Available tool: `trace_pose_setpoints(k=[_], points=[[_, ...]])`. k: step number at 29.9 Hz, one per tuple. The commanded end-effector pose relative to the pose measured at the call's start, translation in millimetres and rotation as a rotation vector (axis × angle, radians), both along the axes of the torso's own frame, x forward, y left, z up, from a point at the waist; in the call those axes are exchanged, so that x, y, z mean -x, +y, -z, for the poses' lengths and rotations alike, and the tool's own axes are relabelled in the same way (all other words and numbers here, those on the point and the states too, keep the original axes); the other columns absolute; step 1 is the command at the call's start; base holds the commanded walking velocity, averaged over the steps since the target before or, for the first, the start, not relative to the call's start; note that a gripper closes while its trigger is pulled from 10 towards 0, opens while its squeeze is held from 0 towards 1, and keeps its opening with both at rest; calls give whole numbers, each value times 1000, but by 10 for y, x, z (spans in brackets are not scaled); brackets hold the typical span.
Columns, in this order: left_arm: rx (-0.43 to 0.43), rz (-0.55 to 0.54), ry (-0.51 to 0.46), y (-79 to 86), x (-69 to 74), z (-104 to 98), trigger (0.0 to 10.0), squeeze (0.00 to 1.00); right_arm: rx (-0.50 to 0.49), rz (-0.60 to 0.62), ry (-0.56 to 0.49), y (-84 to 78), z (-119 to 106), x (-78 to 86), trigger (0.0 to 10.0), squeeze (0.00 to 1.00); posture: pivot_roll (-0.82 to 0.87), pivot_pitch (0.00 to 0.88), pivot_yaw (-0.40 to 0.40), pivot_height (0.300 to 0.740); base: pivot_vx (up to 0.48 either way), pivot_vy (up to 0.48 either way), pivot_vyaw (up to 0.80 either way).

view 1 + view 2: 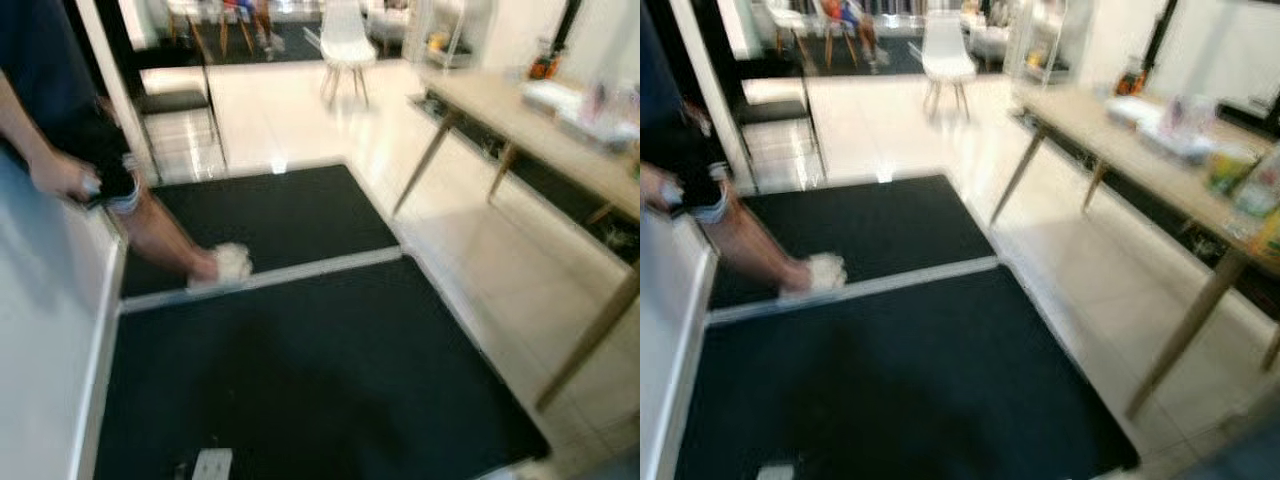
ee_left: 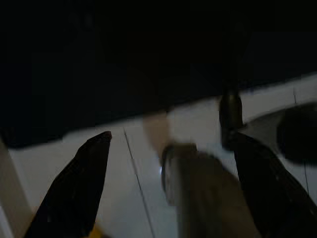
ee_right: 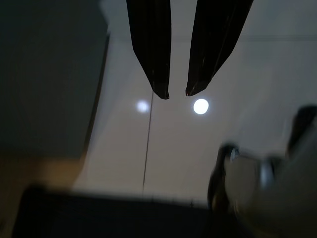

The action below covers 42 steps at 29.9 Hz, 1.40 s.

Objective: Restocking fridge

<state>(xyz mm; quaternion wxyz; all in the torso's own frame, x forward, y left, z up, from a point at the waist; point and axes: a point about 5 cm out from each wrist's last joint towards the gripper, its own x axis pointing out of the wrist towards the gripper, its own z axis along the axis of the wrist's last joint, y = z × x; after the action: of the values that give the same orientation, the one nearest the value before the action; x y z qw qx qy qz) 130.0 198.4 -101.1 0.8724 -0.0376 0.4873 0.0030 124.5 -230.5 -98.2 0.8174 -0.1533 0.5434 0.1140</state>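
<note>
Head views, floor: we look down, through some blur, at a black mat point(image 1: 300, 370) on pale tiles point(image 1: 470, 270), with a pale strip point(image 1: 265, 275) across it.
Head views, left side: a person stands at the far left edge of the mat; we see a bare leg point(image 1: 165, 235), a white slipper point(image 1: 228, 265) touching the strip, and a hand point(image 1: 62, 175) gripping something small that we cannot make out.
Head views, near left: a white panel point(image 1: 45, 350) rises beside the mat; whether it belongs to the fridge we cannot tell.
Head views, right side: a long wooden table point(image 1: 1140, 150) on slanted legs carries blurred items point(image 1: 1240, 180) too smeared to name.
Head views, far: a white chair point(image 1: 343, 45) stands on the tiles, a dark chair point(image 1: 175, 100) nearer the person.
Left wrist view: the left gripper point(image 2: 168, 163) hangs over tiles at the mat's dark edge, fingers point(image 2: 81, 183) spread wide with nothing held; a blurred grey-brown shape point(image 2: 198, 193) lies beyond them.
Right wrist view: the right gripper point(image 3: 176, 94) points at glossy tiles point(image 3: 173, 148) with two light reflections, its tips a narrow gap apart and holding nothing.
Task's things: we cannot pick out any item for restocking.
</note>
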Motion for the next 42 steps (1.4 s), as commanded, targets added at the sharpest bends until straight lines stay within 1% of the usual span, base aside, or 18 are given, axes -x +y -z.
trace_pose_setpoints(k=[1, 26, 29, 31, 33, 40, 42], points=[[2, -4, 55, -4, 166, 56, 10000, 0, -9, 0, -5, 25, 4, -2, 10000, 0, -61, 0, -29, 740, 480, 0, 0], [10, -1, 50, -36, 158, 57, 10000, 0, -16, 6, -6, 25, 2, -6, 10000, 0, -63, 0, -31, 740, 480, 0, 0], [11, 0, 48, -41, 153, 56, 10000, 0, -13, 13, -2, 21, 3, -3, 10000, 0, -64, 0, -33, 740, 480, 0, 0], [11, 0, 47, -43, 150, 55, 10000, 0, 0, -1, 19, 22, 13, 16, 10000, 0, -64, 0, -33, 740, 480, 0, 0], [11, 0, 45, -45, 148, 54, 10000, 0, -2, 10, 36, 20, 20, 34, 10000, 0, -64, 0, -33, 740, 480, 0, -791], [10, -1, 45, -47, 146, 54, 10000, 0, -8, 16, 43, 21, 23, 41, 10000, 0, -64, 0, -33, 740, 480, 0, -781], [9, -26, 47, -41, 150, 57, 10000, 0, -7, 14, 50, 19, 25, 48, 10000, 0, -64, 0, -33, 740, 337, 0, -781]])
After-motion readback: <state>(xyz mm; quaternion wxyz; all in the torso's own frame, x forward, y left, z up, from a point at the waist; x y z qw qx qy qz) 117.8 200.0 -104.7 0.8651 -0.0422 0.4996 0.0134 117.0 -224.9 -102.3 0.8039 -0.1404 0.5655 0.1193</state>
